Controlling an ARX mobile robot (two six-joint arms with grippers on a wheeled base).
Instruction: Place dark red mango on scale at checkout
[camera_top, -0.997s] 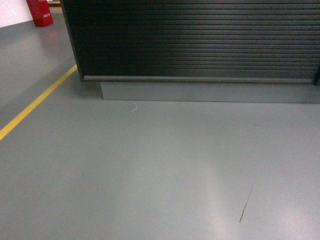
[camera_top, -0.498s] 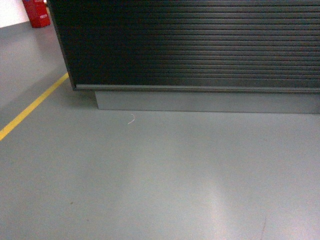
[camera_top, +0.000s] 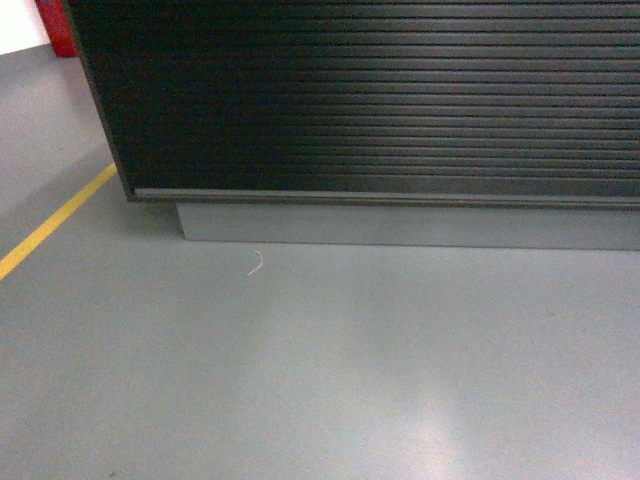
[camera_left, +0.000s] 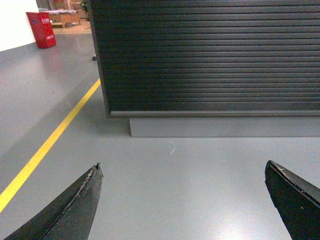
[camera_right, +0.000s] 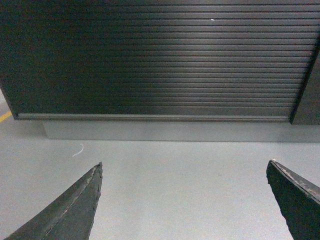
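The floor is smooth grey and a little shiny, with pale patches of reflected light on it. A yellow line is painted on the floor and runs slanting at the left of the dark ribbed front, which stands on a plain grey base. A small white curled thread lies on the floor just before this base. Far behind the line stands a red box near a white wall.
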